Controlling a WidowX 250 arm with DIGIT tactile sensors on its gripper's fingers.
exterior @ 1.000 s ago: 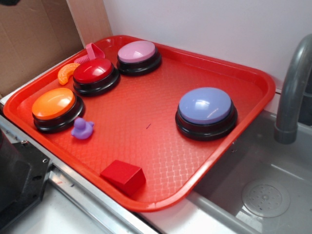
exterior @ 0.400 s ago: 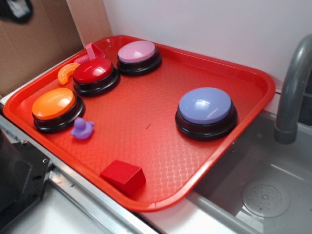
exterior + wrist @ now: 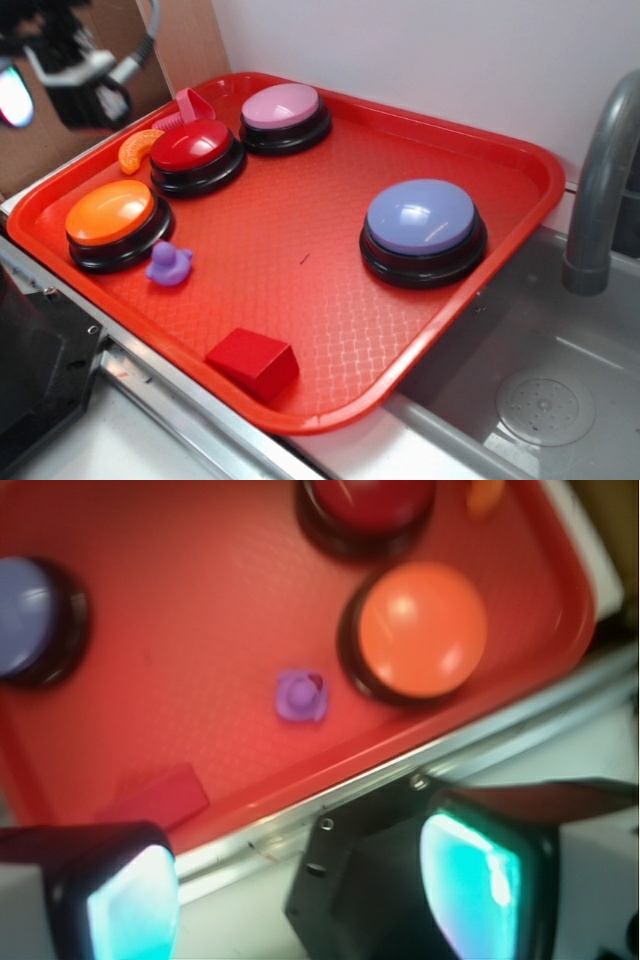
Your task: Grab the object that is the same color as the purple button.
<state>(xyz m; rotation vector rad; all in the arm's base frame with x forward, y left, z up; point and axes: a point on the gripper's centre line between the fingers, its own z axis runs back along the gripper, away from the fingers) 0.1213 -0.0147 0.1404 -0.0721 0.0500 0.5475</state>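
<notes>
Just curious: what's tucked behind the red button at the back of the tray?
Behind the red button sit a pink ridged toy and an orange slice toy to its side. The button hides the pink toy's lower part, so its full shape can't be seen.

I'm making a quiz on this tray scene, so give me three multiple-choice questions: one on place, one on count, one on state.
1. The small violet plastic duck sits beside which round button?
A orange
B pink
C blue-violet
2. How many round buttons stand on the red plastic tray?
A three
B four
C five
3. The gripper is:
A shut on the duck
B open, holding nothing
C pressing a button

1 A: the duck lies right by the orange button.
2 B: orange, red, pink, blue-violet.
3 B: in the wrist view the fingers stand apart above the tray's edge.
</notes>
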